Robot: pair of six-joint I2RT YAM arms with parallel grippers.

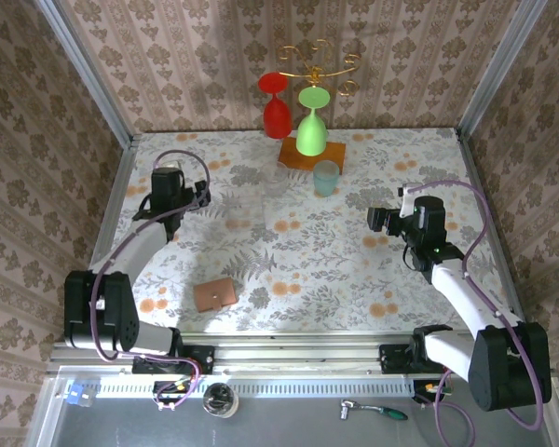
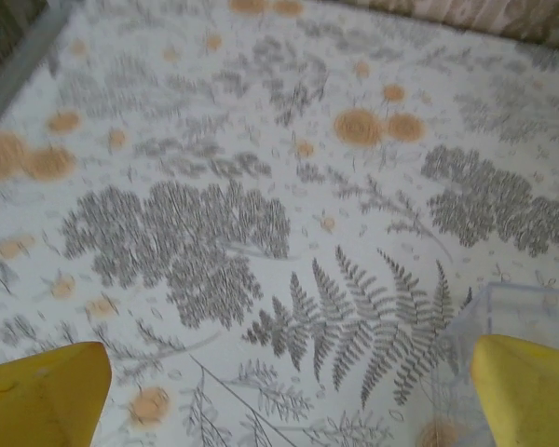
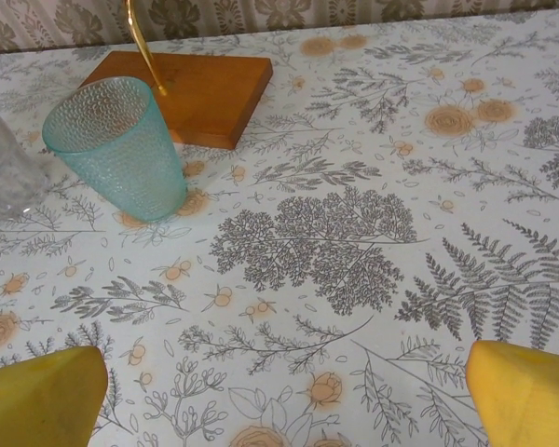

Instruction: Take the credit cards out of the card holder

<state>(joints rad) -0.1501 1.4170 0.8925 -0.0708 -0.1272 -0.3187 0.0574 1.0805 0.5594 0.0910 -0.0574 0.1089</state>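
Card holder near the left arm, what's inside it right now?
That can't be seen. The card holder lies shut on the table, showing just its brown outside. Any cards inside are covered by the leather.

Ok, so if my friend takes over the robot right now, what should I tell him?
Left gripper: open, holding nothing, up over the table.
Right gripper: open, holding nothing, also over the table.
Holder: lying flat and folded shut near the front edge, closer to the left arm. Neither gripper touches it.
Done: nothing yet; the holder is unopened, so the cards are probably inside.
Left: reach the holder, open it, pull the cards out.
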